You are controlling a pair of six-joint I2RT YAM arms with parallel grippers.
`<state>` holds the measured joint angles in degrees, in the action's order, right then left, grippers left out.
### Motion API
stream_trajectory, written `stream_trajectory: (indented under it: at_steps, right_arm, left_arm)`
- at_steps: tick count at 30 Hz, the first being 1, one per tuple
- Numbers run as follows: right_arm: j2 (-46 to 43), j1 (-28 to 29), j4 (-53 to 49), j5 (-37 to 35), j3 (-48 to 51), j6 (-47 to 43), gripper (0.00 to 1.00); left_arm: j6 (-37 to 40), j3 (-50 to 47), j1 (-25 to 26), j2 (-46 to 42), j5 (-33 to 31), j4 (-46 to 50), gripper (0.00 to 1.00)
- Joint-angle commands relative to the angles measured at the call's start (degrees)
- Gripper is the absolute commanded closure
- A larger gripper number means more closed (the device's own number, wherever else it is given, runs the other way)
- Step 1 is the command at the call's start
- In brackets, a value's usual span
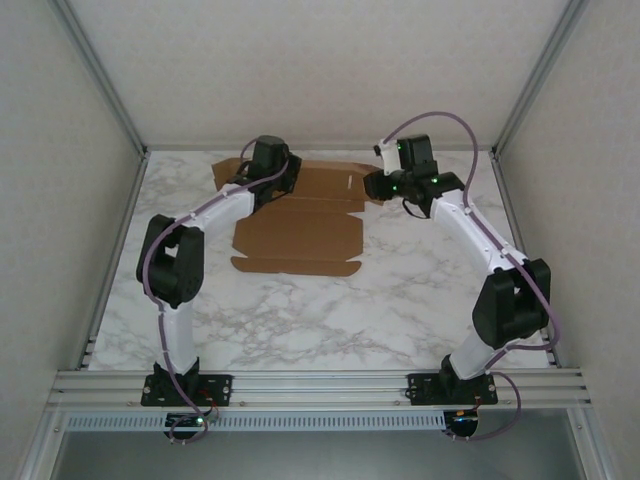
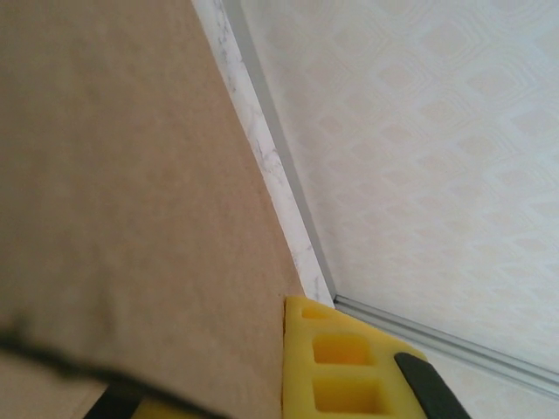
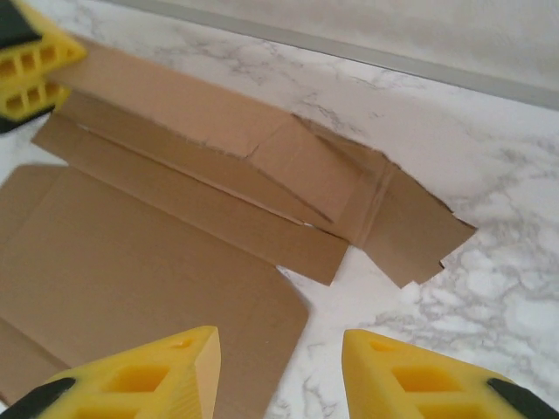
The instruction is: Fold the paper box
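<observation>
The paper box (image 1: 300, 235) lies as a flat brown die-cut sheet at the back middle of the marble table. My left gripper (image 1: 260, 180) sits at the sheet's back left part. In the left wrist view one brown flap (image 2: 131, 175) runs up between the yellow fingers (image 2: 341, 358), and the jaws are shut on it. My right gripper (image 1: 383, 187) hovers at the sheet's right end. It is open in the right wrist view (image 3: 279, 371), above the rounded corner of the big panel (image 3: 175, 262) and bare marble. The left gripper's yellow fingers (image 3: 26, 65) show at the far end of the back flap.
The marble table (image 1: 320, 320) is ringed by an aluminium frame, with a rail (image 1: 320, 148) along the back wall and rails (image 1: 515, 210) at the sides. White walls stand close behind the box. Both arm bases stand at the near edge (image 1: 320, 385).
</observation>
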<state>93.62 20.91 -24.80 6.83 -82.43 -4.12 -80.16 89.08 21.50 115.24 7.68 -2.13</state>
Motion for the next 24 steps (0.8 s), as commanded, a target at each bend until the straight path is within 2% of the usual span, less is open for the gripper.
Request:
stream_trajectory:
  at_steps: [1,4,7,16,19,24]
  right_arm:
    - [1.89,0.41,6.25,-1.62,-2.32,-12.04,0.58]
    - [4.54,0.44,3.77,1.34,-5.72,-12.2,0.58]
    - [4.27,0.53,6.46,4.66,-4.04,-12.32,0.56]
    - [1.74,1.64,25.98,-1.65,8.32,-28.35,0.52]
    - [4.17,1.87,24.75,-2.52,6.32,-29.26,0.52]
    - [7.45,2.18,21.85,-1.08,3.46,-24.45,0.54]
  left_arm:
    - [0.73,-0.42,-0.75,2.51,-0.1,0.25,1.0]
    - [-1.09,0.03,-1.08,3.13,1.16,0.23,1.0]
    - [-3.01,0.04,-1.36,2.77,2.24,1.02,1.0]
    - [-4.82,4.82,-1.31,-0.5,1.9,14.43,1.0]
    - [-5.3,2.56,-1.11,-1.66,1.62,14.26,1.0]
    - [-6.0,-1.23,-1.53,-1.97,2.45,12.18,1.0]
